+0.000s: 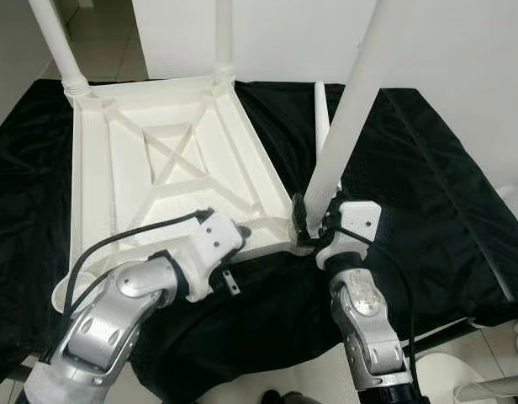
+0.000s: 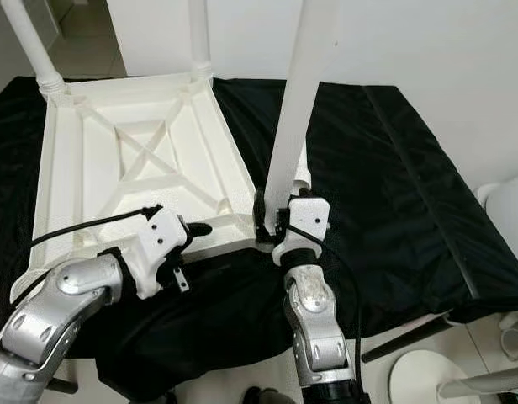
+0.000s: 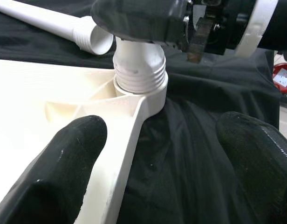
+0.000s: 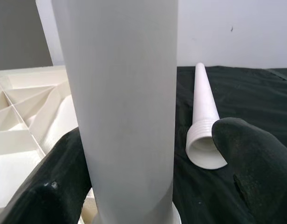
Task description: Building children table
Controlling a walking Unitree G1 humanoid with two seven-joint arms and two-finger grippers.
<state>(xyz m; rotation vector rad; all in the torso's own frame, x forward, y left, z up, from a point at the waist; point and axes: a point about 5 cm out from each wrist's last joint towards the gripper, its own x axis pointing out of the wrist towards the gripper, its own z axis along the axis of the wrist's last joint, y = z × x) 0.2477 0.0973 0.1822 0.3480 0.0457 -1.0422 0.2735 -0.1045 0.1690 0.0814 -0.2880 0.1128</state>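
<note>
Three legs stand upright in corner sockets of the inverted tabletop [image 1: 158, 160], which lies on a black cloth [image 1: 427, 185]; one spare leg [image 4: 204, 121] lies on the cloth just beside the near socket. Right gripper [image 1: 314, 227] stands open around the near leg [image 1: 347, 118] low, at its threaded base. Left gripper [image 3: 153, 154], fingers spread, straddles the tabletop's edge near that socket. Moulded white plastic, ribbed beneath: likely light, stiff, smooth, so the legs are best held low, near the thread.
</note>
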